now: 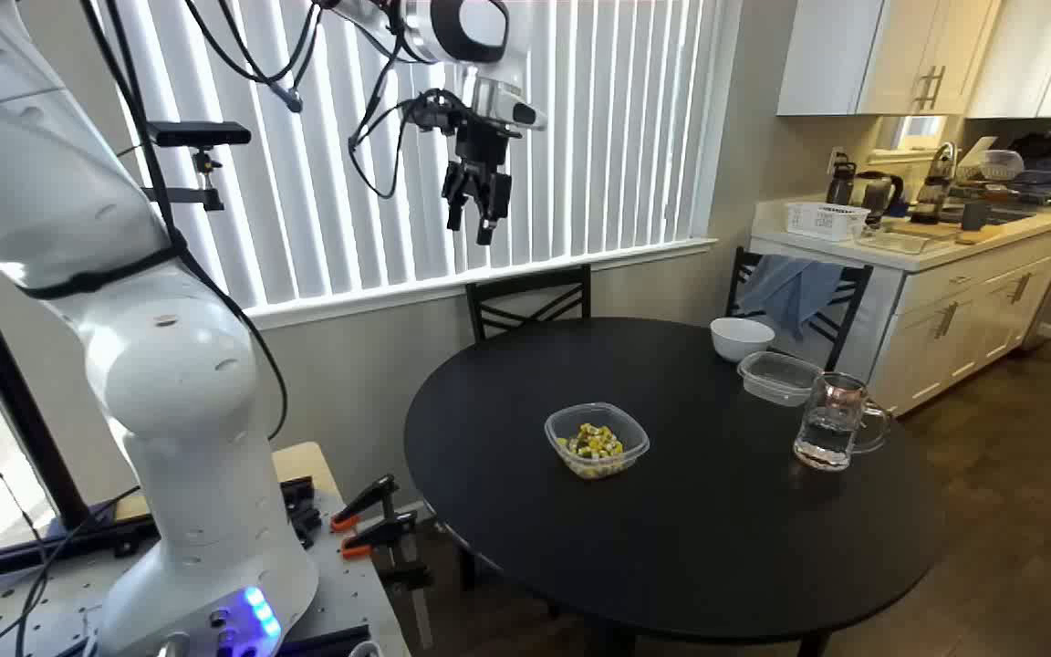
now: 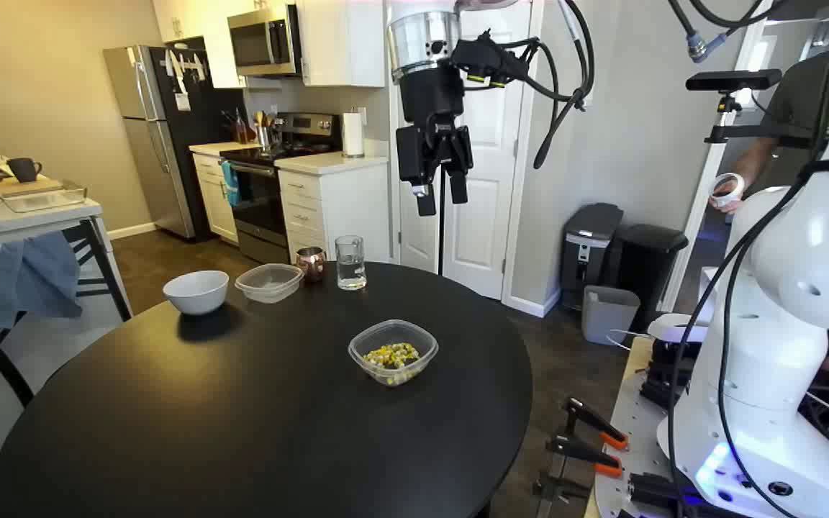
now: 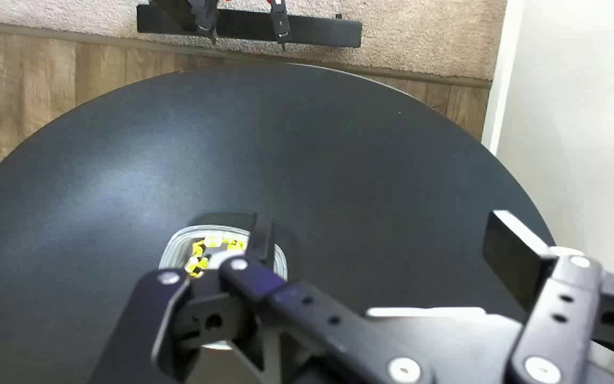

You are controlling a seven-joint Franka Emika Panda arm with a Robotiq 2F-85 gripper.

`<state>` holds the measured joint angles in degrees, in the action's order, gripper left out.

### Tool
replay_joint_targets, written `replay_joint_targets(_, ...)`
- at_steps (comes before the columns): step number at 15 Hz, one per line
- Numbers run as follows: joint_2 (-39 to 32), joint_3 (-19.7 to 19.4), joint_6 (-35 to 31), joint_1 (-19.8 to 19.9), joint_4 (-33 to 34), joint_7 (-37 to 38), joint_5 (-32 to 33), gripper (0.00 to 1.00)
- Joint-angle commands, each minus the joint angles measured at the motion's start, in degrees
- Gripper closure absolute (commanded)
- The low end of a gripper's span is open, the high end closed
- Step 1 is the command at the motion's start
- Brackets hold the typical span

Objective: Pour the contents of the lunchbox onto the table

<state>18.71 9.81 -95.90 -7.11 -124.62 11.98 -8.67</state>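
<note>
The lunchbox, a shallow clear plastic container, stands upright on the round black table point(image 1: 717, 557). It shows in both exterior views point(image 1: 615, 418) point(image 2: 393, 330) and partly in the wrist view point(image 3: 175, 250), where a finger covers much of it. The contents, small yellow and whitish pieces, lie inside it point(image 1: 593, 442) point(image 2: 391, 355) point(image 3: 197, 258). My gripper is high above the table, apart from the lunchbox, pointing down, in both exterior views point(image 1: 471, 230) point(image 2: 442, 202). In the wrist view its fingers point(image 3: 387, 240) are wide apart with nothing between them.
Toward the table's far side stand a white bowl point(image 1: 741, 338), another clear container point(image 1: 777, 376), a glass mug with water point(image 1: 827, 427) and a copper mug point(image 2: 311, 264). Chairs point(image 1: 530, 297) stand at the edge by the window. A person point(image 2: 781, 122) stands behind the robot.
</note>
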Motion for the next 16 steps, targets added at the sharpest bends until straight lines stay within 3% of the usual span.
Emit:
replay_joint_targets(1, 0.0, 0.0, 0.1, 0.0, 0.1, 0.0, 0.0, 0.00)
replay_joint_targets(11, 0.0, 0.0, 0.1, 0.0, 0.1, 0.0, 0.0, 0.00)
replay_joint_targets(14, -1.1, 1.1, -3.8, 0.5, -0.8, 3.1, 3.9, 0.00)
replay_joint_targets(16, -3.3, 1.5, -9.9, 0.6, -3.5, 5.0, 4.8, 0.00)
